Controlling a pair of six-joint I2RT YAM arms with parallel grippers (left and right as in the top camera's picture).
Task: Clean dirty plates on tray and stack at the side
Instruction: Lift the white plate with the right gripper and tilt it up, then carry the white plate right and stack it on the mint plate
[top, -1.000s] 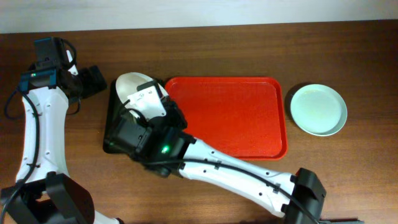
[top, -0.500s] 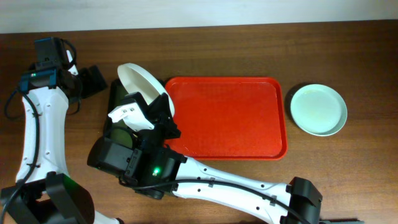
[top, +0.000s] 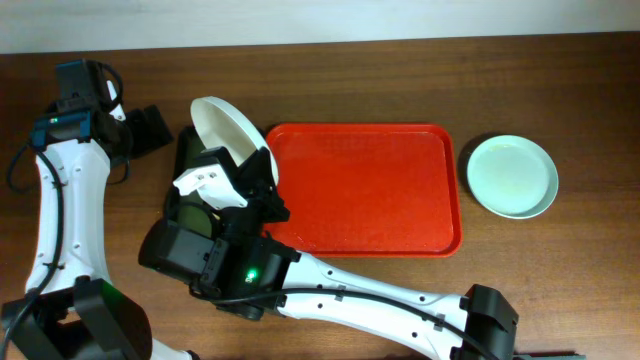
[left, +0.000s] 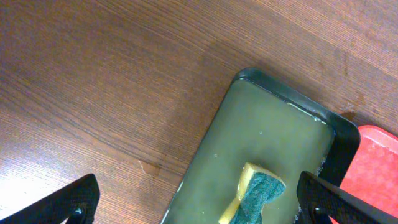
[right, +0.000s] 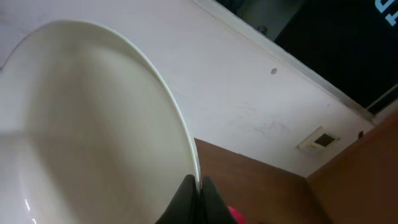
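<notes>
The wooden bench (top: 560, 90) is filling the overhead view, and the tray (top: 360, 190), red and with nothing lying on it, is sitting at the bench's middle with its long sides running along the bench's far edge. The right arm is reaching in from the near edge, crossing under the tray's near left corner, while the left arm is rising along the bench's left edge. A smaller dark green tray (left: 273, 84) is lying just beside the red tray's left short edge, holding a sponge. The cream-white plate (top: 225, 125) is hanging tilted on edge over the dark tray's far end, close to the red tray's far left corner; in the right wrist view its inner face is looking clean. The pale green plate (top: 512, 176) is resting flat on the bench near the red tray's right short edge, apart from it. The yellow-and-green sponge (left: 255, 196) is lying on the bare floor, toward the end of the dark tray nearer the red tray in the left wrist view. The right end effector (right: 199, 190) is pinching the cream-white plate's rim, its fingertips pressed together on the thin edge. The left end effector (top: 152, 130) is hovering at the dark tray's far left corner, fingers spread wide and gripping nothing.
</notes>
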